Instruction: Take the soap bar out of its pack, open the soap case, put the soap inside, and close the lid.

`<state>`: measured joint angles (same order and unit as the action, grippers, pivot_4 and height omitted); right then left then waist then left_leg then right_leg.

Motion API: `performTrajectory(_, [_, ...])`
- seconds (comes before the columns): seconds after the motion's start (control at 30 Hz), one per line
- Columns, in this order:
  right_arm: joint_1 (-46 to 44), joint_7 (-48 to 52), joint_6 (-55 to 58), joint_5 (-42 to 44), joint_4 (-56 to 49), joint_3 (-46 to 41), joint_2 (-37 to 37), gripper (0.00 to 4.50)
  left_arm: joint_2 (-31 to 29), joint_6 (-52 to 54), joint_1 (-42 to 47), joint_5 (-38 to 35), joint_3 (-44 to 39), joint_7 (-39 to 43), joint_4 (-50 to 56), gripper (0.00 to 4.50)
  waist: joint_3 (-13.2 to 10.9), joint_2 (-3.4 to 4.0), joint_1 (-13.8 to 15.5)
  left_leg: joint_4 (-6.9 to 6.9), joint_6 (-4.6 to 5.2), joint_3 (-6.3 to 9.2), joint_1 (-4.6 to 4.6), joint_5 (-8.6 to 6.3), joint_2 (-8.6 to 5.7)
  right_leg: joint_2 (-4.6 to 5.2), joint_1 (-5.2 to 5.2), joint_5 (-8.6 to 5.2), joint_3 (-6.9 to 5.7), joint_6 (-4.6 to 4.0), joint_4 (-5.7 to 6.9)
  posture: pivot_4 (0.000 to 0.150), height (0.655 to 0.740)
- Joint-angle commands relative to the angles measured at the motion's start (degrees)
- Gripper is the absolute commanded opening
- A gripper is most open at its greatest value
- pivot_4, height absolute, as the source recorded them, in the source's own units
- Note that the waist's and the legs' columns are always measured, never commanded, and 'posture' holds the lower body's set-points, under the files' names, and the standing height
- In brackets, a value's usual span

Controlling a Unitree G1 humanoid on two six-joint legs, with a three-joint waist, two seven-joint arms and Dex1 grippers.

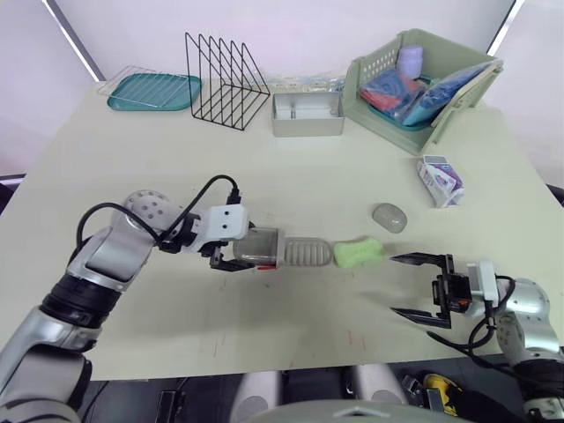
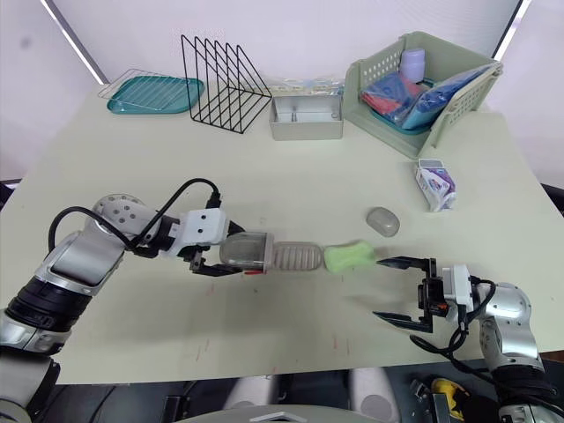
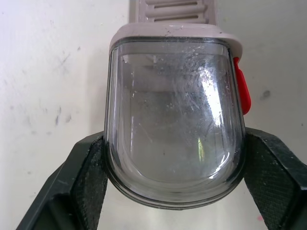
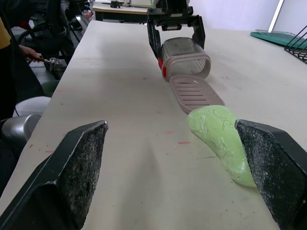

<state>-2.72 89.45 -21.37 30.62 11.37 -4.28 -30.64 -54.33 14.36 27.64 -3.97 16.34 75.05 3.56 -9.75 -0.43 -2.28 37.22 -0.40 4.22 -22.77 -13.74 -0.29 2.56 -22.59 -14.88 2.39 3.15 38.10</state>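
The soap case lies open in the middle of the table. My left gripper [image 1: 240,262] is shut on its clear lid [image 1: 261,247], with a black finger [image 3: 88,177] pressed on each side. The grey slatted base [image 1: 307,252] lies flat, pointing toward the green soap bar [image 1: 359,252], which rests bare on the table and touches the base's end. My right gripper [image 1: 394,284] hovers open just right of the soap, empty, with the soap [image 4: 223,139] ahead of its fingers. The white and blue soap pack [image 1: 439,181] lies further back on the right.
A grey oval object [image 1: 389,217] sits behind the soap. At the back stand a teal tray [image 1: 154,91], a black wire rack [image 1: 225,81], a grey metal tray [image 1: 307,115] and a green basket [image 1: 379,66] holding packs. A person's hand [image 4: 29,52] shows beyond the table.
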Motion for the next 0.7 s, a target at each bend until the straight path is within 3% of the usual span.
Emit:
performTrajectory(0.03, [-0.37, -0.15, 0.05, 0.12, -0.41, -0.09, -0.41, 4.5, -1.57, -0.02, -0.31, -0.01, -1.78, 1.19, -0.84, 4.27, 0.0, 0.0, -0.04, 0.0, 0.0, 0.0, 0.0, 0.0, 0.0, 0.0, 0.0, 0.0, 0.0, 0.0, 0.0, 0.15, 0.74])
performTrajectory(0.43, [-1.0, -0.31, 0.29, -0.76, -0.02, 0.1, -0.52, 4.5, -3.52, 3.05, -2.54, -7.07, -8.6, 3.56, 3.65, 4.27, 0.0, 0.0, 0.12, 0.01, 0.0, 0.01, -0.02, 0.0, 0.0, 0.0, 0.0, 0.0, 0.0, 0.0, 0.0, 0.15, 0.74])
performTrajectory(0.7, [-5.55, -2.98, 4.11, -2.04, -1.25, 0.67, -2.14, 4.5, 1.02, 13.3, -7.45, -20.28, -19.21, -2.75, 14.78, 4.27, 0.0, 0.0, -0.08, 0.01, 0.0, 0.01, -0.01, 0.0, 0.04, 0.01, -0.01, 0.0, 0.02, 0.0, 0.01, 0.15, 0.74])
